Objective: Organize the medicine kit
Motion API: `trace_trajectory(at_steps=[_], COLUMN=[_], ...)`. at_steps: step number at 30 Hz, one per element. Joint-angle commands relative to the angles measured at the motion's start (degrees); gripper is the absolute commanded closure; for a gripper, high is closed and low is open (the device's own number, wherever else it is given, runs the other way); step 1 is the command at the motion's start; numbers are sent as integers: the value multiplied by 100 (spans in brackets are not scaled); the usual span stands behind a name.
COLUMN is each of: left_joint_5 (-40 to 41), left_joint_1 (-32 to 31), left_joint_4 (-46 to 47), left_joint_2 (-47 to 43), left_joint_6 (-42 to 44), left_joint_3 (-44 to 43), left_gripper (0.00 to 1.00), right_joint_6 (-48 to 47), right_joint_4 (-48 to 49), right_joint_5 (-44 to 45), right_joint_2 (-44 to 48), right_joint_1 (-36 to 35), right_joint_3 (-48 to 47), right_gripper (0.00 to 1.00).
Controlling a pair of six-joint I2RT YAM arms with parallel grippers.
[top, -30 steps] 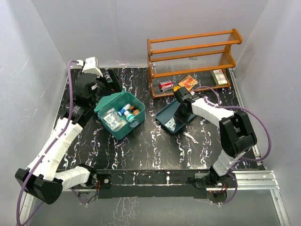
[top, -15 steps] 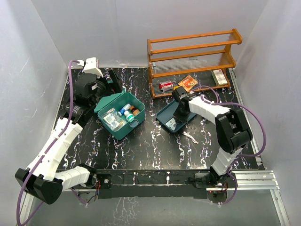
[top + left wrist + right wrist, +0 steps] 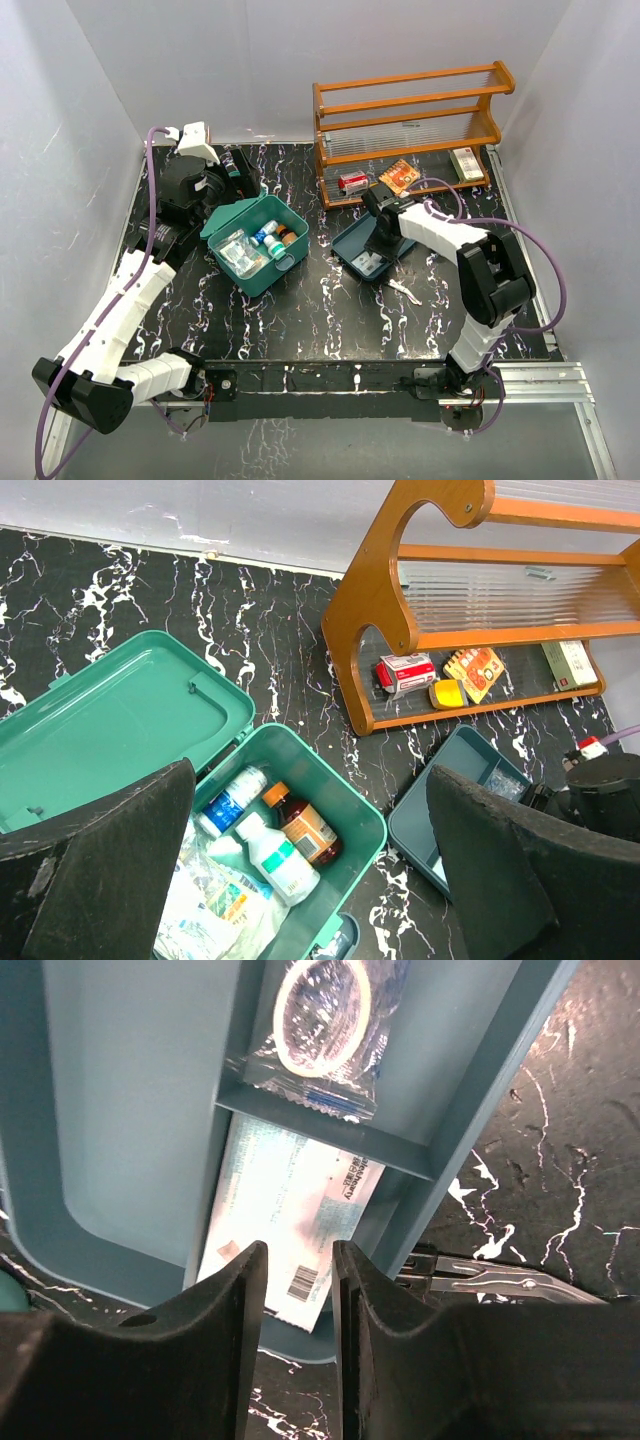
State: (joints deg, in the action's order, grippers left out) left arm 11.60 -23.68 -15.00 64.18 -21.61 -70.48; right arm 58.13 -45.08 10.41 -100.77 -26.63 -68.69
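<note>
**Right jaws parted over tray packet**

Right jaws stand narrowly apart, holding nothing, straight above a flat packet (image 3: 285, 1220) in the blue tray (image 3: 120, 1110); its long axis runs along their gap. Left jaws gape wide above the medicine kit (image 3: 228, 216), which sits lid-open on the worktop (image 3: 330, 320), left of the tray and nearer the left arm. Packet print: a barcode, the rest unreadable.
</note>
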Motion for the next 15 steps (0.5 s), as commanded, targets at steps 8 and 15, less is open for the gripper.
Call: trace_trajectory(at_steps=[8, 15], left_joint_5=[-16, -4], left_joint_1=[30, 30], left_joint_4=[93, 78], left_joint_2=[-56, -28], left_joint_6=[69, 69], left_joint_3=[-133, -141], left_gripper=[1, 1], right_joint_6=[-716, -793], right_joint_4=[87, 305], right_joint_5=[7, -543], right_joint_2=[-3, -372], right_joint_1=[-85, -95], right_joint_3=[-619, -424], right_gripper=[77, 78])
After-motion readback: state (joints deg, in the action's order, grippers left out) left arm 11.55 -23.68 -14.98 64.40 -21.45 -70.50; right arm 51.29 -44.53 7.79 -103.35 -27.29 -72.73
